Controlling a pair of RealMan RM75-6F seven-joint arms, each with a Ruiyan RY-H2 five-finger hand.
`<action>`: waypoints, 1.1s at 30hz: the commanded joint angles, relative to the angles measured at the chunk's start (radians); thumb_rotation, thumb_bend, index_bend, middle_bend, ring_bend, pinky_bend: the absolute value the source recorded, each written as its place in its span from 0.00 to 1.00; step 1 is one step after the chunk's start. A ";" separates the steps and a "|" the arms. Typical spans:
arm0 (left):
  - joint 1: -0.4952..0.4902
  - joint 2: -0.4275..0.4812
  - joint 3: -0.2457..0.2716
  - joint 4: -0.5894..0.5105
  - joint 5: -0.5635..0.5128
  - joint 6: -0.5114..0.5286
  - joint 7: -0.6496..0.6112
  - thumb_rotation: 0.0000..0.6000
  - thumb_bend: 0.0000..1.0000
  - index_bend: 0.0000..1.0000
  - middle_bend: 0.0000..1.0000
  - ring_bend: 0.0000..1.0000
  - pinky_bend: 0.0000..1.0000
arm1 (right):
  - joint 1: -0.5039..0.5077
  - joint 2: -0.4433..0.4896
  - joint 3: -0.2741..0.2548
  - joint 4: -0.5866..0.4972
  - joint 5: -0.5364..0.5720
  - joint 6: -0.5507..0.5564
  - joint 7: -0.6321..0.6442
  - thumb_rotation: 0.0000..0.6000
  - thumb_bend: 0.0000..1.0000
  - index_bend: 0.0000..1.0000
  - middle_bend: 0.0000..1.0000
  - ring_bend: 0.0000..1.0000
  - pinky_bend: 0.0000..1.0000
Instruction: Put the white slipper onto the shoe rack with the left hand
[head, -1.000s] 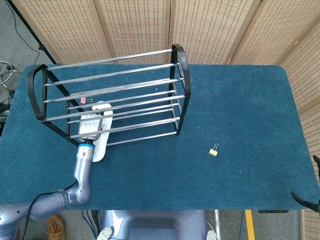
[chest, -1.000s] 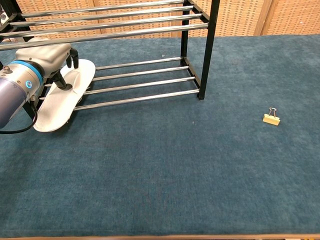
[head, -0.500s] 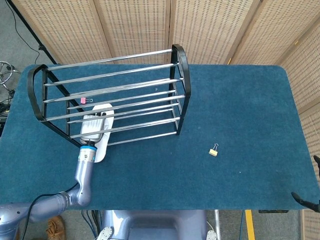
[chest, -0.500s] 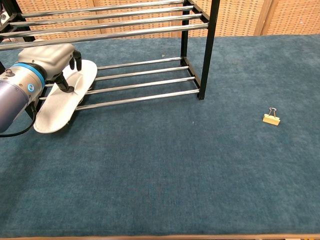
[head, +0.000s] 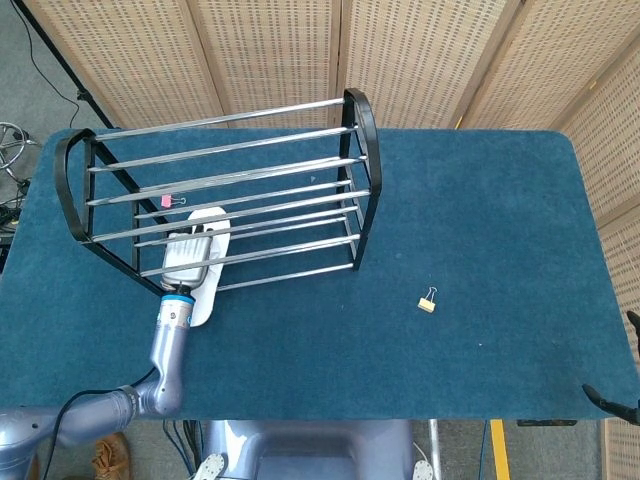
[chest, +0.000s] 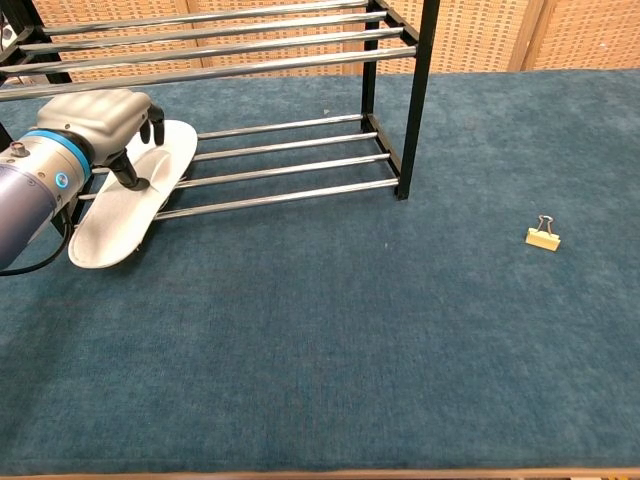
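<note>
The white slipper (head: 207, 262) (chest: 128, 198) lies tilted, its toe resting across the lower bars of the black and chrome shoe rack (head: 225, 190) (chest: 290, 160) and its heel on the blue table near the rack's left front. My left hand (head: 188, 255) (chest: 98, 122) sits on top of the slipper and presses down on it with one dark fingertip. Of my right hand only dark tips (head: 603, 398) show at the right edge of the head view, off the table's corner; their pose is unclear.
A small yellow binder clip (head: 428, 301) (chest: 542, 236) lies on the blue table (head: 480, 230) right of the rack. A pink clip (head: 167, 201) sits under the rack's upper bars. Wicker screens stand behind the table.
My left hand has shifted the slipper a little to the right along the rack's lower bars, and the heel has slid slightly right and toward the front.
</note>
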 joint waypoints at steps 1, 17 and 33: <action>0.001 0.002 0.001 -0.003 0.004 0.005 -0.002 1.00 0.12 0.41 0.38 0.35 0.46 | 0.000 0.000 0.000 0.000 0.001 0.000 0.000 1.00 0.00 0.00 0.00 0.00 0.00; 0.000 0.004 0.009 -0.001 0.025 0.030 0.021 1.00 0.29 0.38 0.36 0.35 0.46 | 0.001 0.000 -0.001 -0.003 0.001 -0.003 -0.001 1.00 0.00 0.00 0.00 0.00 0.00; 0.006 0.001 0.036 -0.021 0.061 0.055 0.049 1.00 0.29 0.38 0.36 0.35 0.46 | 0.001 0.001 -0.002 -0.004 0.000 -0.002 -0.001 1.00 0.00 0.00 0.00 0.00 0.00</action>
